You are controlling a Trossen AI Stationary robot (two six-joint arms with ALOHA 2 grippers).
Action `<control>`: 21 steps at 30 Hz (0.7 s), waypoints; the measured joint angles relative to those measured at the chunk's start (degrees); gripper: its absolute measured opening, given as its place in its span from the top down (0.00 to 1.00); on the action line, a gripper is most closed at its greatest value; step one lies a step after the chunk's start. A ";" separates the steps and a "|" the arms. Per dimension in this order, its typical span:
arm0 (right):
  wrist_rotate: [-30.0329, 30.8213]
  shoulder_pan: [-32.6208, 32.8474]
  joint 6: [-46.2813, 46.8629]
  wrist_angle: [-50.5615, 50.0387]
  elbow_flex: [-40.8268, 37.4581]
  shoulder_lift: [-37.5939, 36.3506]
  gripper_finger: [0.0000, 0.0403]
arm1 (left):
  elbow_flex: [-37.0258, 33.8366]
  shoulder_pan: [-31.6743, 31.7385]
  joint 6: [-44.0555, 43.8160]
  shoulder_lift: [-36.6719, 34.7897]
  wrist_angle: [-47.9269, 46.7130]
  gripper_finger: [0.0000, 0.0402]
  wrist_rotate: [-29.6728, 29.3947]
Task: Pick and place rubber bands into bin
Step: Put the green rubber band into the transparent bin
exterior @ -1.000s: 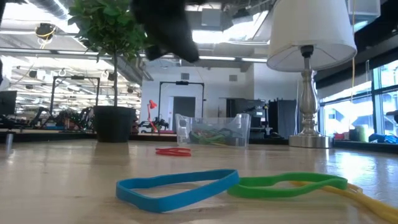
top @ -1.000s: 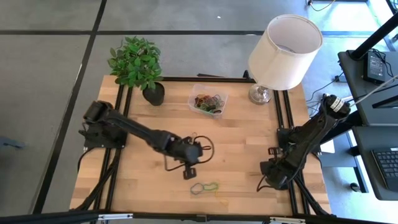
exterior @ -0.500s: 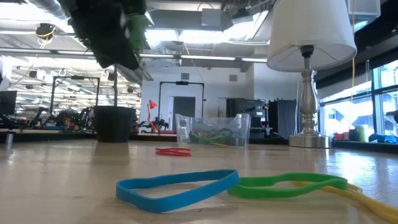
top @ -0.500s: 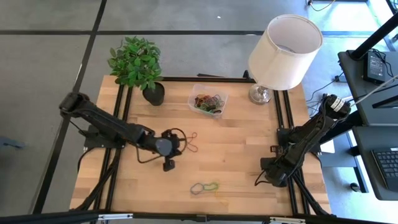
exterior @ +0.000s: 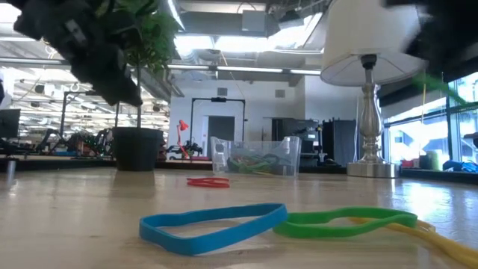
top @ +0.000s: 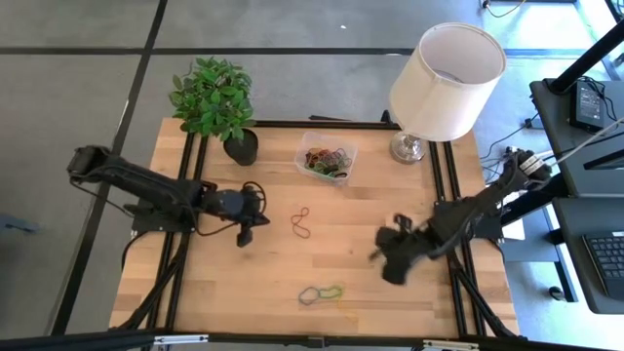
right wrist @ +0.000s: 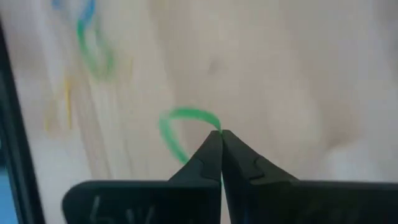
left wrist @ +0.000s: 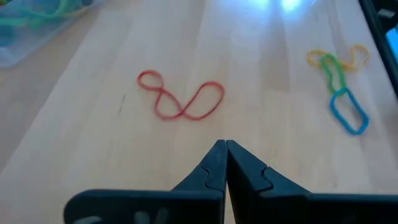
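Wooden bench [top: 370,219] with 2 dark arms seen from above. Left gripper [top: 244,237] hangs over the left half of the bench, its jaws pressed together with nothing between them, as the left wrist view confirms [left wrist: 225,148]. Just beyond its tips a red rubber band [top: 301,223] lies twisted into a figure 8 near the middle of the bench, flat on the wood. Right gripper [top: 390,276] is over the right half of the bench, jaws pinched on a green rubber band [right wrist: 180,127] whose loop curves out from the fingertips in the right wrist view. Near the front edge, a blue rubber band [exterior: 213,226], a second green rubber band [exterior: 343,221] and a yellow rubber band [exterior: 433,234] lie linked in a short chain. Clear bin [top: 327,156] stands toward the back edge, between a potted plant [top: 214,102] near the back left corner and a table lamp [top: 444,83] near the back right corner; it holds a heap of mixed rubber bands [top: 328,161].
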 joint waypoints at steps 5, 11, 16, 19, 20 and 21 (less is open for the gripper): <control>3.52 -13.24 -8.03 0.17 10.35 1.30 1.00 | -3.00 6.84 7.34 -2.38 -0.06 1.00 7.18; 3.55 -27.49 -21.27 0.94 24.67 9.22 1.00 | -3.30 16.84 17.76 -2.63 0.69 1.00 14.03; 3.55 -36.97 -25.28 0.45 33.61 19.40 1.00 | -3.30 23.64 22.03 -2.61 4.94 1.00 14.79; 3.45 -41.62 -25.16 0.15 36.51 24.97 1.00 | -3.30 26.26 23.74 -2.61 7.61 1.00 19.05; 3.15 -43.09 -25.16 0.02 37.28 26.65 1.00 | -3.30 26.87 23.82 -2.61 8.29 1.00 20.78; 2.99 -44.37 -25.13 -0.28 37.81 28.13 1.00 | -3.30 27.33 23.62 -2.61 8.83 1.00 22.03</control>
